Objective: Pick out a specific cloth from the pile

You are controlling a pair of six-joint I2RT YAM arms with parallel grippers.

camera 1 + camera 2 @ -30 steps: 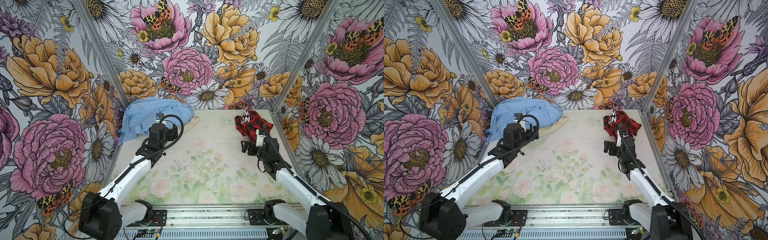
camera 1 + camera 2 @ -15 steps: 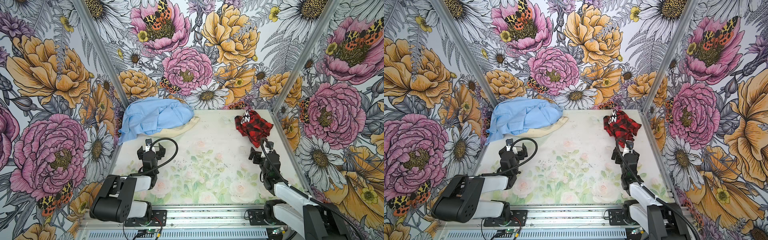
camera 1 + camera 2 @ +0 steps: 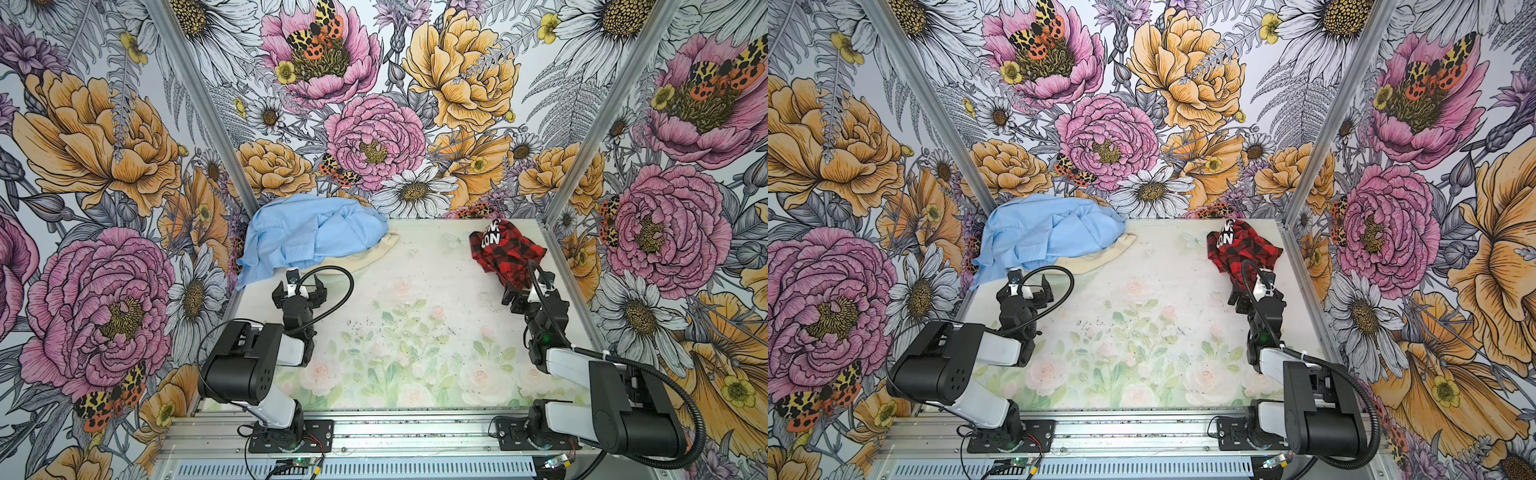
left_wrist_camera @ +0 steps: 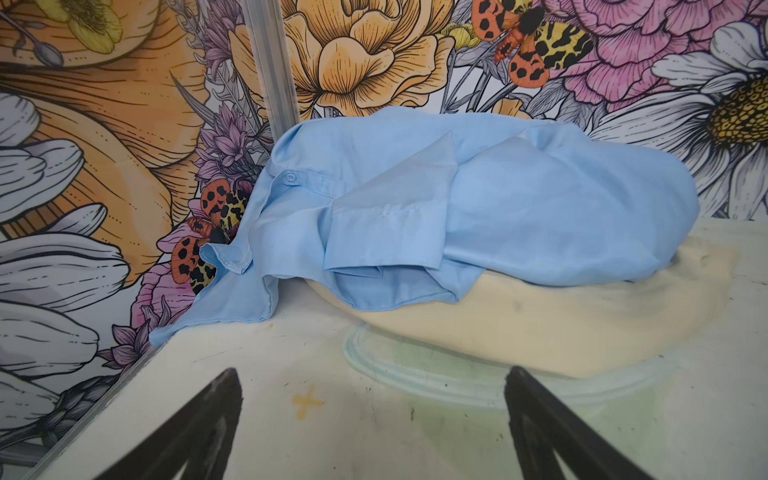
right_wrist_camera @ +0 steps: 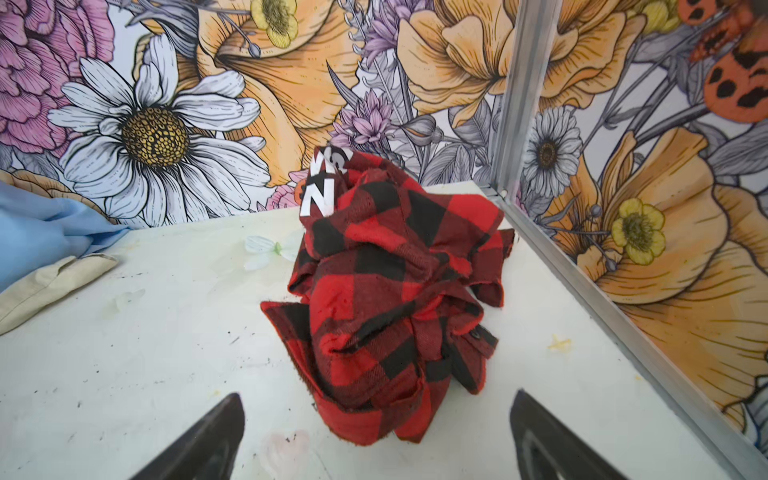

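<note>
The red-and-black checked cloth [image 3: 505, 253] lay crumpled on the table [image 3: 415, 291] by the far right corner, well apart from the pile [image 3: 311, 237] in the far left corner, while the left fingers [image 4: 199, 432] and the right fingers [image 5: 203, 436] both stood wide, holding nothing, the right ones near the cloth's edge.

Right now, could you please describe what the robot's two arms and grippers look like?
The left arm and right arm share one build: bulky black joint housings, white links, black base plates. A black ribbed cable loops from each wrist. The left gripper and right gripper are black, with tapered fingers.
</note>
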